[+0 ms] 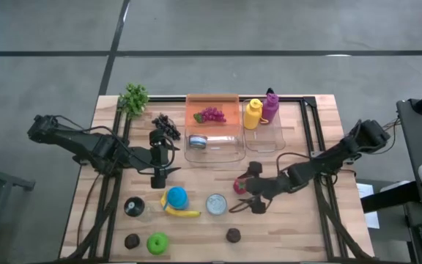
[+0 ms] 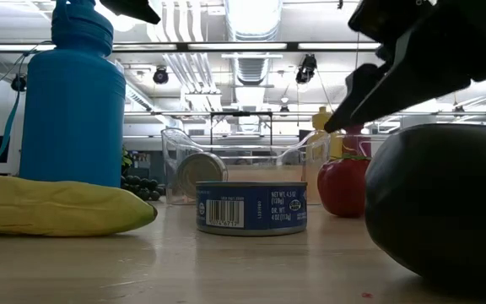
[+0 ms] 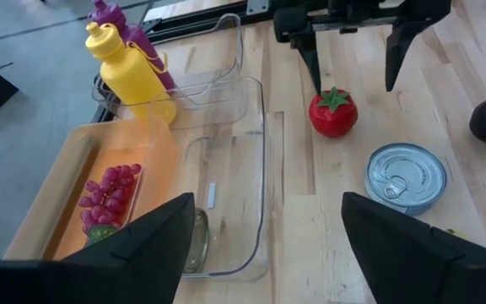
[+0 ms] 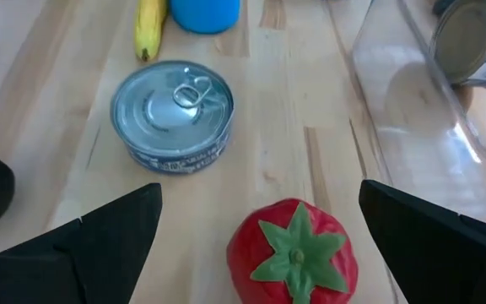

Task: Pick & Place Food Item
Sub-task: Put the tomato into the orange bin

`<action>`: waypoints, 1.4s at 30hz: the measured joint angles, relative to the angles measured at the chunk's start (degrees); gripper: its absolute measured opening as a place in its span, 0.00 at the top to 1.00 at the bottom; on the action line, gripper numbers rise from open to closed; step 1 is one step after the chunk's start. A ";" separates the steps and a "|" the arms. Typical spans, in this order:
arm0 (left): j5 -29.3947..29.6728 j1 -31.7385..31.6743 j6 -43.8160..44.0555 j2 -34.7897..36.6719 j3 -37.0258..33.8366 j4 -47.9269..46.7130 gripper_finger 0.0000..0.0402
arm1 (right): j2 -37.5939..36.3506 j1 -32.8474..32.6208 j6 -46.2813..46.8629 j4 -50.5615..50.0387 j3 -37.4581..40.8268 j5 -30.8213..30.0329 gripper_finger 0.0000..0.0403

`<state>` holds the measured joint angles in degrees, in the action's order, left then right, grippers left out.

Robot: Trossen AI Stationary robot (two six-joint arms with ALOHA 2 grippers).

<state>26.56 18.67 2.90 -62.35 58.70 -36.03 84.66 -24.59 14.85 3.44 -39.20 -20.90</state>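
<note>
A red toy tomato with a green leafy top (image 4: 294, 253) (image 1: 238, 185) stands on the table in front of the clear bin. My right gripper (image 4: 260, 190) (image 1: 246, 202) is open and hovers just over it. One finger stands on each side of the tomato without touching it. The left wrist view shows this too, with the right gripper (image 3: 353, 51) above the tomato (image 3: 333, 112). My left gripper (image 3: 267, 211) (image 1: 158, 176) is open and waits left of the bin, touching nothing.
A tuna can (image 1: 216, 204) stands beside the tomato, with a blue bottle (image 1: 176, 196) and a banana (image 1: 183, 213) further left. Behind them are a clear bin (image 1: 226, 150) holding a can (image 1: 197, 141), an orange tray with grapes (image 1: 212, 114), and yellow (image 1: 253, 114) and purple (image 1: 269, 106) bottles. A dark round fruit (image 1: 233, 235) lies near the front edge.
</note>
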 joint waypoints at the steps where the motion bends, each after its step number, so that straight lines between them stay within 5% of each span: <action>1: 0.00 -0.02 0.00 0.00 0.00 0.00 0.24 | 0.33 0.18 0.01 0.02 0.00 0.24 0.01; 42: -0.01 0.00 0.00 0.00 0.00 0.02 0.26 | 5.47 4.80 1.05 -1.07 1.22 7.52 0.01</action>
<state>26.56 18.68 2.90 -62.35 58.70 -36.01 90.13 -19.79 15.90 2.37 -37.98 -13.39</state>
